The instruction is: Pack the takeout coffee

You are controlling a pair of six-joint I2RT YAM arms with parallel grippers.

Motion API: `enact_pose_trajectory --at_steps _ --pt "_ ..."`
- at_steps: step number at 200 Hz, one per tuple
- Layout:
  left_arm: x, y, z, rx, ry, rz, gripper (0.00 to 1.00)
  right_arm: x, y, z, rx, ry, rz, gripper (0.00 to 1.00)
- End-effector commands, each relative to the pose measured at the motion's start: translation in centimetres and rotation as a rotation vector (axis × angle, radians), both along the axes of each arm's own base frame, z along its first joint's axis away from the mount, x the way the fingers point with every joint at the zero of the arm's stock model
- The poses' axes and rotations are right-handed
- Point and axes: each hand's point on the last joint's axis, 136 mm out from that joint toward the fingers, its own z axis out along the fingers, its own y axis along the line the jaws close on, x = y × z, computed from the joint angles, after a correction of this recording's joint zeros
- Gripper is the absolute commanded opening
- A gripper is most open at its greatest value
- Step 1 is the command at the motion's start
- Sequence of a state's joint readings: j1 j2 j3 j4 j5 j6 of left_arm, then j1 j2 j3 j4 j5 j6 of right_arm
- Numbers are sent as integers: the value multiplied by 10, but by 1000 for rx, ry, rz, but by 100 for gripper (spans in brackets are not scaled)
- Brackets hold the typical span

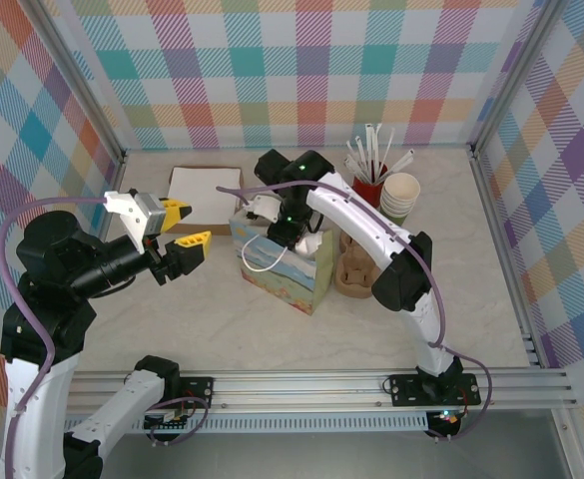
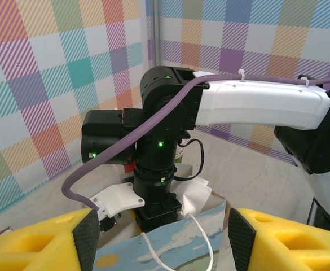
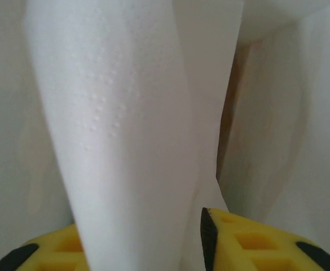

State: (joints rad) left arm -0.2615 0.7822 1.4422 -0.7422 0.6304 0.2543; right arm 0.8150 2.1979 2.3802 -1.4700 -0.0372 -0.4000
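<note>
My right hand (image 3: 136, 243) is plunged straight down into the mouth of a printed paper bag (image 1: 272, 284). From its wrist camera, a fold of white napkin (image 3: 125, 124) drapes down across the space between my two yellow fingers (image 3: 255, 240) and covers the inner side of one. I cannot tell whether the hand is clamped on the napkin or only pushed in beside it. White paper surrounds the hand on every side, so it is deep among the bag's padding.

My left hand (image 1: 194, 225) hovers high above the counter, left of the bag. It is spread wide and holding nothing, and it points at the bag's rim and white cord handle (image 2: 201, 243). I judge it is idle there while the right hand works inside.

I cannot tell where the takeout coffee is. My judgement is that it is down inside the bag, hidden under the napkin and my right wrist.

The bag stands upright in the middle of the counter (image 1: 272, 339). A brown pulp carrier (image 1: 354, 274) touches its right side. Farther back on the right are a red cup of white straws (image 1: 371, 185) and, next to it, a stack of open paper cups (image 1: 399, 198). A flat white box (image 1: 204, 188) lies behind the bag to the left.
</note>
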Motion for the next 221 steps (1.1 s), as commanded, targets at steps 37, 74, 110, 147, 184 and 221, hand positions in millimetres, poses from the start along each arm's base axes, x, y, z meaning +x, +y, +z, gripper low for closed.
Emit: enact_pose_trajectory --at_steps 37,74,110,147,184,221 --pt "-4 -5 -6 5 19 -33 64 -4 0 74 150 -121 -25 70" --pt "-4 -5 -5 6 14 -35 63 -14 -22 97 135 -165 -38 82" --pt "-2 -6 -5 2 17 -39 64 -25 -33 104 136 -152 -50 78" --pt "-2 -6 -4 1 14 -38 64 -33 -36 86 93 -83 -63 53" --pt "-4 -5 -3 6 11 -35 64 -37 -37 70 60 -30 -72 38" --pt "-4 -5 -5 8 13 -34 64 -38 -34 46 30 16 -77 34"
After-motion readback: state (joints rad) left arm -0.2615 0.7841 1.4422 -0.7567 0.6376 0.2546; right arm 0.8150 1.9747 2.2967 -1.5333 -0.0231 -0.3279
